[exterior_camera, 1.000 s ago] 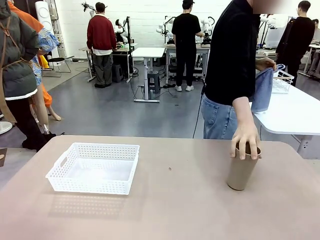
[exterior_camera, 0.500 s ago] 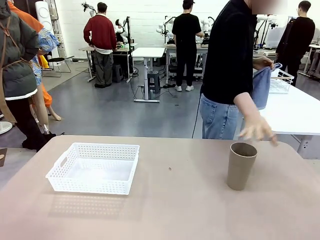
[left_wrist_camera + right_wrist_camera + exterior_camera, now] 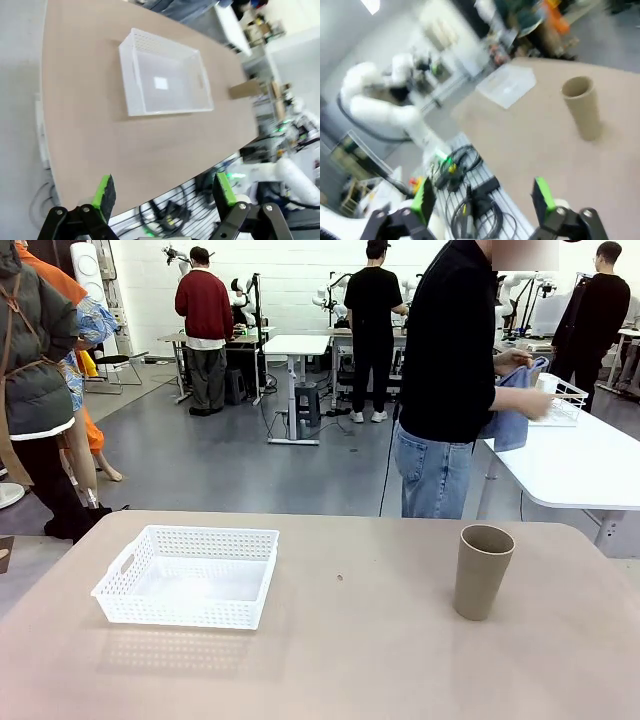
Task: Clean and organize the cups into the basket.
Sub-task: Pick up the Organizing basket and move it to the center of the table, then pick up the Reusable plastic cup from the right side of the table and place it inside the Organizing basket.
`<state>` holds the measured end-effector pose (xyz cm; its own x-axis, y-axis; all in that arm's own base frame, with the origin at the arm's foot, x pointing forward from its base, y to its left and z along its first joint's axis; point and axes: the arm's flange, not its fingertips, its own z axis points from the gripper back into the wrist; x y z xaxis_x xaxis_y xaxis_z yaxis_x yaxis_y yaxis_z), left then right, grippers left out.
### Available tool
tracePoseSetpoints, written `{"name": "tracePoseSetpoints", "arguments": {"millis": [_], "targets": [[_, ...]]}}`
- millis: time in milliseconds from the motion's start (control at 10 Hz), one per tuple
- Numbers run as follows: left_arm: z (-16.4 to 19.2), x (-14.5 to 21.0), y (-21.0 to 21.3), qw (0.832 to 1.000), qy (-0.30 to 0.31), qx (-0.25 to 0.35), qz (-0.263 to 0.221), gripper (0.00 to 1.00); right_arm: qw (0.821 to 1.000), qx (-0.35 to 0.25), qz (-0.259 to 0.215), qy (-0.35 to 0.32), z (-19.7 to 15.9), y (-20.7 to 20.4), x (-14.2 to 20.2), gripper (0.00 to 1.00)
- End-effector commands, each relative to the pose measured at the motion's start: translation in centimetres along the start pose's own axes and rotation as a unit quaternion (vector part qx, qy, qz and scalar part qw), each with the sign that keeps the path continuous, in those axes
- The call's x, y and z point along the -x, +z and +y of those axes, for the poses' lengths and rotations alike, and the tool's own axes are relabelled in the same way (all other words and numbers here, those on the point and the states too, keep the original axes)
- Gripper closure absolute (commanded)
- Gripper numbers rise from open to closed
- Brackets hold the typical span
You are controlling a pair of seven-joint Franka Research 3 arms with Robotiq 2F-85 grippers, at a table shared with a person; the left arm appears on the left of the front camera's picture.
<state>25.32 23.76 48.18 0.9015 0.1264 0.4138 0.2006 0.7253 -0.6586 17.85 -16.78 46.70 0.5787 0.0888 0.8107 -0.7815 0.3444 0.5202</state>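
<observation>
I see my left gripper and right gripper spread wide, holding nothing, tan cup upright well right of the basket, person standing beyond it (blue cloth in hands)

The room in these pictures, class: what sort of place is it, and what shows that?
Probably a robotics lab or workshop: a white robot arm stands beside the table, near loose cables, and farther off people stand at white work tables on an open grey floor.
</observation>
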Motion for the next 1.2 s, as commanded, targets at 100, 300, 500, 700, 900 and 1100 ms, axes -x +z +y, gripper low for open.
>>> {"name": "tracePoseSetpoints", "arguments": {"millis": [100,300,500,700,900,1100], "targets": [[-3.8,-1.8,-4.4,0.987,-0.074,-0.131,0.056,0.00,0.988,-0.022,0.100,0.113,-3.8,-4.5,-1.1,0.00],[-6.0,-3.5,-7.2,0.974,-0.102,-0.188,0.066,0.00,0.983,-0.049,0.114,0.133,-4.8,-6.2,-2.3,0.00],[-8.9,-4.9,-11.3,0.956,-0.133,-0.253,0.070,0.00,0.982,-0.056,0.114,0.142,-5.6,-8.0,-3.3,0.00],[-11.3,-6.5,-14.8,0.944,-0.141,-0.292,0.064,0.00,0.987,-0.029,0.094,0.126,-6.7,-8.8,-3.2,0.00],[-13.1,-7.5,-18.1,0.936,-0.142,-0.314,0.066,0.00,0.983,-0.053,0.120,0.130,-5.3,-8.0,-2.8,0.00],[-13.6,-7.6,-21.9,0.929,-0.144,-0.332,0.080,0.00,0.983,-0.053,0.120,0.130,-5.3,-8.0,-2.8,0.00]]}}
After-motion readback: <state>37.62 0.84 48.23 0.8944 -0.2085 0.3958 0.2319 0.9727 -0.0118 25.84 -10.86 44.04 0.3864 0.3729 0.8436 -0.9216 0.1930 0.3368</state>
